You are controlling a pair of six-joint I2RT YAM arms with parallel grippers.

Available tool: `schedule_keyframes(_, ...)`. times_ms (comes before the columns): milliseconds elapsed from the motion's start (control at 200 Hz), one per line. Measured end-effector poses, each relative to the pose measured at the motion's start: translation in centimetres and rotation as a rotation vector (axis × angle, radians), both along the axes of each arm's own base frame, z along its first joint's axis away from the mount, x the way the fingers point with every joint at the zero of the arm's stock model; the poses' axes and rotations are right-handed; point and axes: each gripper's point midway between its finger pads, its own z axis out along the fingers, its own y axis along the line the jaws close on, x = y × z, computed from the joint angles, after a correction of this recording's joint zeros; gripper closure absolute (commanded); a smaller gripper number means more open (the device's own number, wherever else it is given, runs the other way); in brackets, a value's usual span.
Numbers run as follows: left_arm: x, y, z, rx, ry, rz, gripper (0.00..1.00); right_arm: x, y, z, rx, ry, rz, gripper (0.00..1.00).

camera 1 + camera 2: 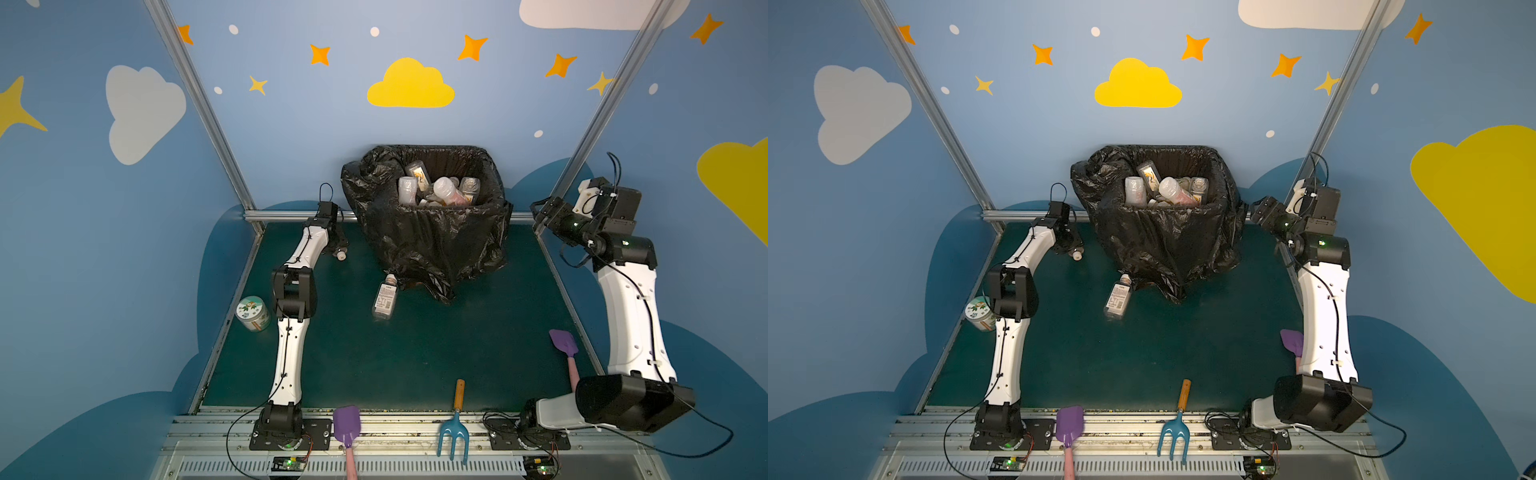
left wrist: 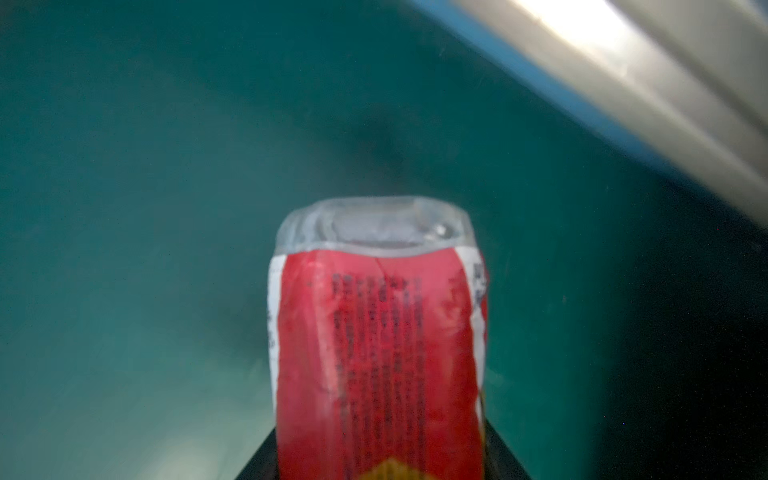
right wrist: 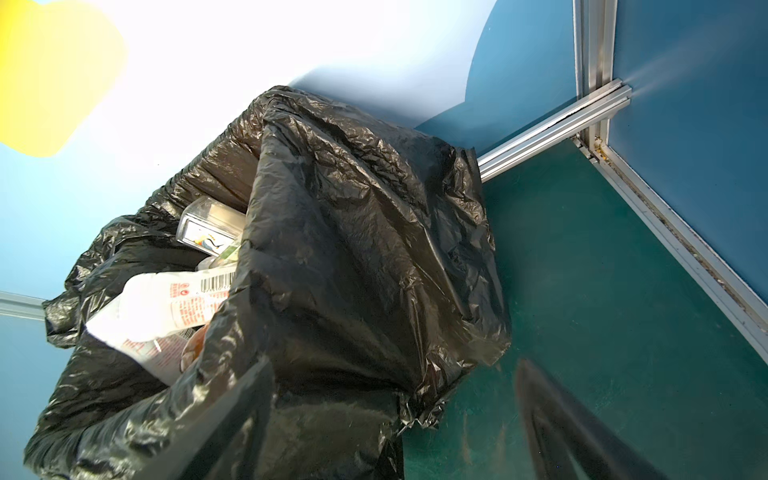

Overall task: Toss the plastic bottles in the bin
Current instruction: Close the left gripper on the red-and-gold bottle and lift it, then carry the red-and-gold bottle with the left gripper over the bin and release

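Left wrist: left gripper (image 1: 338,244) grasps red-label bottle (image 2: 378,353) | right gripper (image 1: 540,216) released beside bin (image 1: 432,249) | second bottle (image 1: 384,299) before bin

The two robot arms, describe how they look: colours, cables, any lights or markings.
Both the left arm and the right arm have smooth white shell links between bulky black joints, on black base plates. A thin black cable runs along each white shell, with looser loops at the wrists and bases. Small green lights glow on the right arm's upper joint and at the bases.
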Motion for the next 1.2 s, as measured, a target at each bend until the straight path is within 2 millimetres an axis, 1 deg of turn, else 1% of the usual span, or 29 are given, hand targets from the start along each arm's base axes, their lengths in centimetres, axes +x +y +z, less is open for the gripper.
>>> schedule_keyframes(70, -1.6, 0.5, 1.3, 0.0, 0.002, 0.006, 0.54, -0.3, 0.1, -0.3, 0.004, 0.006, 0.002, 0.11)
schedule_keyframes(165, -4.0, 1.3, 3.8, -0.003, -0.024, 0.021, 0.54, -0.7, 0.3, -0.9, 0.01, 0.016, 0.007, 0.11)
schedule_keyframes(245, -5.8, 2.2, 6.7, -0.003, -0.077, 0.038, 0.54, -1.0, 0.5, -1.4, 0.015, 0.025, 0.015, 0.11)
schedule_keyframes(305, -7.2, 2.8, 9.3, 0.0, -0.133, 0.05, 0.55, -1.2, 0.6, -1.6, 0.019, 0.028, 0.022, 0.11)
schedule_keyframes(350, -8.3, 3.2, 11.8, 0.002, -0.187, 0.059, 0.55, -1.3, 0.8, -1.8, 0.025, 0.031, 0.027, 0.11)
schedule_keyframes(370, -8.6, 3.4, 12.5, 0.006, -0.205, 0.062, 0.55, -1.3, 0.9, -1.8, 0.027, 0.032, 0.03, 0.11)
schedule_keyframes(395, -9.2, 3.6, 14.2, 0.008, -0.246, 0.069, 0.55, -1.3, 1.0, -1.9, 0.031, 0.032, 0.034, 0.11)
schedule_keyframes(405, -9.4, 3.7, 14.5, 0.01, -0.254, 0.07, 0.55, -1.3, 1.1, -1.9, 0.031, 0.031, 0.036, 0.11)
schedule_keyframes(476, -10.9, 3.9, 19.2, 0.008, -0.38, 0.077, 0.55, -1.4, 1.3, -2.0, 0.036, 0.031, 0.045, 0.11)
schedule_keyframes(576, -13.4, 3.6, 26.0, -0.008, -0.58, 0.075, 0.55, -1.4, 1.6, -1.9, 0.041, 0.025, 0.058, 0.11)
schedule_keyframes(621, -14.7, 3.1, 29.1, -0.02, -0.67, 0.066, 0.56, -1.3, 1.7, -1.8, 0.042, 0.022, 0.065, 0.11)
schedule_keyframes(671, -15.7, 2.5, 32.0, -0.032, -0.756, 0.052, 0.56, -1.3, 1.9, -1.7, 0.044, 0.018, 0.071, 0.11)
schedule_keyframes(741, -17.0, 0.9, 35.8, -0.052, -0.871, 0.012, 0.55, -1.3, 2.2, -1.6, 0.048, 0.017, 0.082, 0.11)
schedule_keyframes(811, -17.9, -1.3, 38.6, -0.078, -0.949, -0.045, 0.55, -1.0, 2.5, -1.5, 0.051, 0.014, 0.095, 0.11)
schedule_keyframes(871, -18.1, -3.5, 40.6, -0.105, -0.998, -0.105, 0.55, -0.6, 2.8, -1.4, 0.054, 0.013, 0.108, 0.11)
schedule_keyframes(966, -17.5, -7.4, 43.2, -0.166, -1.055, -0.212, 0.55, 0.3, 3.5, -1.3, 0.057, 0.013, 0.131, 0.11)
schedule_keyframes(1026, -16.4, -10.7, 44.7, -0.22, -1.081, -0.301, 0.54, 0.9, 4.0, -1.1, 0.058, 0.011, 0.147, 0.11)
schedule_keyframes(1041, -16.2, -11.4, 45.2, -0.233, -1.092, -0.321, 0.51, 1.0, 4.2, -1.1, 0.059, 0.01, 0.151, 0.11)
schedule_keyframes(1061, -15.4, -12.6, 45.5, -0.248, -1.098, -0.351, 0.4, 1.2, 4.3, -1.0, 0.059, 0.01, 0.155, 0.11)
schedule_keyframes(1071, -15.4, -13.0, 45.7, -0.256, -1.102, -0.362, 0.33, 1.2, 4.4, -1.0, 0.059, 0.01, 0.158, 0.11)
schedule_keyframes(1086, -14.6, -14.1, 45.8, -0.265, -1.101, -0.391, 0.2, 1.4, 4.5, -0.9, 0.059, 0.009, 0.161, 0.11)
schedule_keyframes(1101, -14.3, -14.9, 46.3, -0.281, -1.108, -0.411, 0.05, 1.5, 4.6, -0.9, 0.06, 0.008, 0.164, 0.11)
schedule_keyframes(1106, -14.2, -15.1, 46.4, -0.284, -1.112, -0.416, 0.03, 1.5, 4.6, -0.8, 0.06, 0.007, 0.165, 0.11)
schedule_keyframes(1121, -13.3, -16.1, 46.4, -0.286, -1.113, -0.439, 0.0, 1.6, 4.8, -0.8, 0.06, 0.007, 0.168, 0.11)
schedule_keyframes(1136, -12.9, -17.2, 47.2, -0.308, -1.129, -0.466, 0.0, 1.7, 4.8, -0.7, 0.06, 0.005, 0.171, 0.11)
schedule_keyframes(1156, -11.8, -18.5, 47.1, -0.315, -1.131, -0.492, 0.0, 1.8, 5.0, -0.7, 0.06, 0.005, 0.174, 0.11)
schedule_keyframes(1171, -11.4, -19.3, 47.7, -0.325, -1.142, -0.51, 0.0, 1.9, 5.1, -0.6, 0.06, 0.003, 0.177, 0.11)
schedule_keyframes(1186, -10.3, -20.4, 47.2, -0.329, -1.138, -0.524, 0.0, 2.0, 5.1, -0.5, 0.059, 0.002, 0.178, 0.11)
schedule_keyframes(1196, -10.0, -21.0, 47.4, -0.339, -1.143, -0.536, 0.0, 2.0, 5.2, -0.5, 0.06, 0.002, 0.18, 0.11)
